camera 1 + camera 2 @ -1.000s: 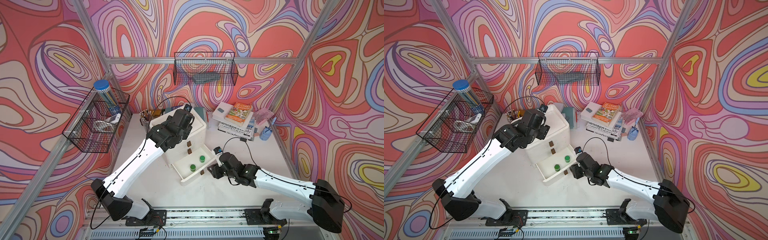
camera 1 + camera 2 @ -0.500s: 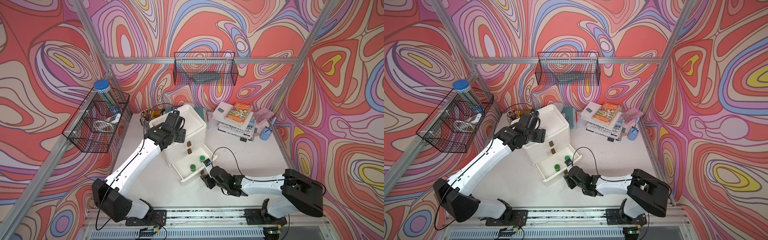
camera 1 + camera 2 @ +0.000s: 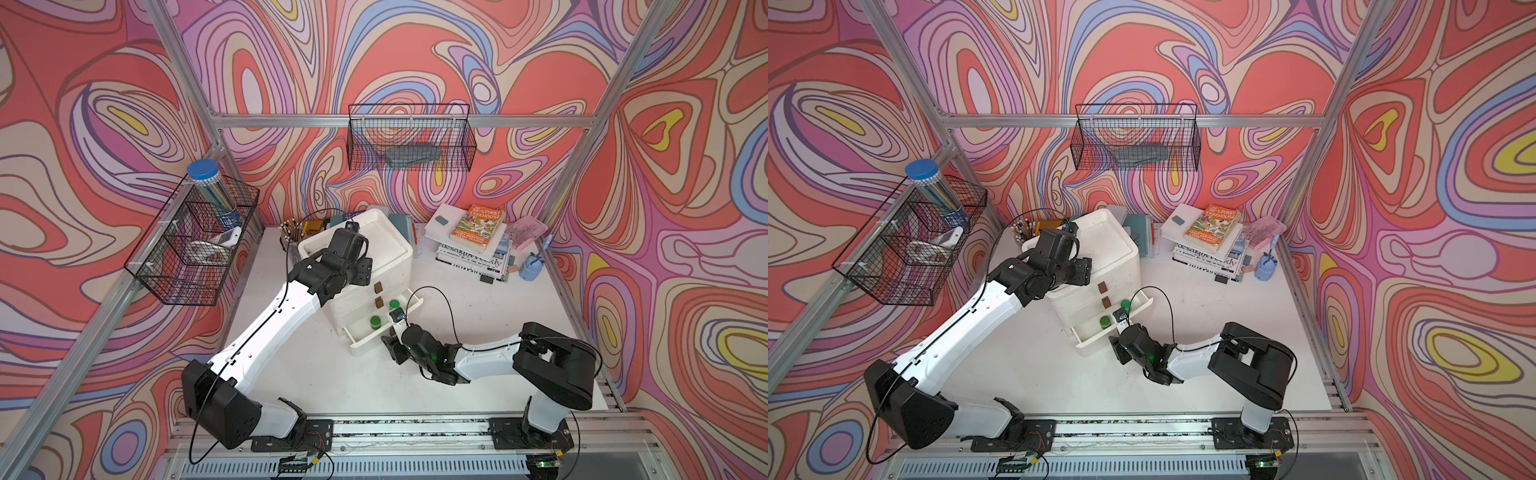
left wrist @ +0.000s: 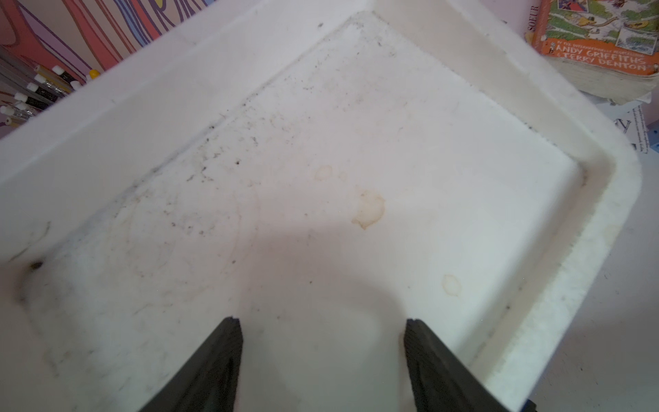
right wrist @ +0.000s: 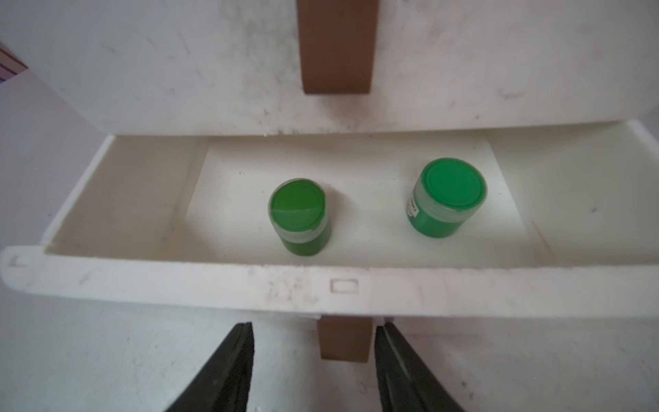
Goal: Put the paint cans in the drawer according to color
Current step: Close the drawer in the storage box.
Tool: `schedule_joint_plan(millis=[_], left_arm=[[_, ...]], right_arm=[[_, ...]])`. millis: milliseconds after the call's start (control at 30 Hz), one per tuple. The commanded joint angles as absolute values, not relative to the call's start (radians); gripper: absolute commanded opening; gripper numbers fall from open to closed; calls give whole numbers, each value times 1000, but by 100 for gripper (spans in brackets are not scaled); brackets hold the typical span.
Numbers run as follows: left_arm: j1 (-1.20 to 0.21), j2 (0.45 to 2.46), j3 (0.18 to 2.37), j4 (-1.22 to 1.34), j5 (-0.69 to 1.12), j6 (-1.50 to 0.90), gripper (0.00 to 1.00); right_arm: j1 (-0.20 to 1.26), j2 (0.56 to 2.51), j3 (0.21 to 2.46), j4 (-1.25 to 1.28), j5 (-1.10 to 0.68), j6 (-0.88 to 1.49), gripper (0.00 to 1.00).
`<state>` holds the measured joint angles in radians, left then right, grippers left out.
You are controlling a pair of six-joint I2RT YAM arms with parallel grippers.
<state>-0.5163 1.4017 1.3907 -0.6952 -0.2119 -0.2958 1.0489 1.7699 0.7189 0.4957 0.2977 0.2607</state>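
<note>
Green on green: both green paint cans, one (image 5: 297,215) near the middle of the drawer (image 5: 178,281) floor, its partner (image 5: 447,196) closer to the end wall on the book pile (image 3: 473,232) side. Each stands upright, lid to the ceiling, long axis vertical. They are apart from each other and clear of the front wall. No white or magenta cans are in sight anywhere, so the colour sorting looks close to wrapped up for this drawer.

Now the right gripper (image 5: 315,325), and this is the relation that matters. It sits low, just outside the drawer's front edge, jaws part open, with the brown handle tab (image 5: 344,340) hanging straight down between them. There is a gap on either side of the tab, so nothing is gripped. The cans lie dead ahead of those jaws, beyond the front wall. The drawer's long side runs square across that line, so a straight shove forward would likely slide it home under the closed drawer and its handle (image 5: 337,46) above.

The left gripper (image 4: 322,321) hovers over the cabinet top (image 4: 356,142) near a front corner, jaws well apart and empty. It is well placed to steady the cabinet, but the right arm is plainly nearer the drawer.

One risk: push off-centre and the drawer could skew, rocking those upright cans.
</note>
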Motion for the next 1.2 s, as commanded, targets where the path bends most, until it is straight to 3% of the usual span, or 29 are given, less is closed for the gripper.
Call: schedule_joint_plan(millis=[0, 700, 900, 1067, 1167], left_arm=[[-511, 1436, 1334, -796, -134, -319, 70], [-512, 1398, 1353, -776, -189, -327, 70], [-511, 1204, 1307, -626, -378, -360, 75], [-509, 991, 1147, -548, -641, -376, 82], [-494, 887, 1016, -546, -800, -406, 95]], right_arm=[[1050, 1834, 774, 619, 334, 226, 57], [991, 2030, 884, 805, 340, 286, 57], [991, 1812, 708, 665, 316, 352, 58], [978, 1472, 621, 197, 409, 466, 63], [892, 1294, 617, -34, 470, 494, 70]])
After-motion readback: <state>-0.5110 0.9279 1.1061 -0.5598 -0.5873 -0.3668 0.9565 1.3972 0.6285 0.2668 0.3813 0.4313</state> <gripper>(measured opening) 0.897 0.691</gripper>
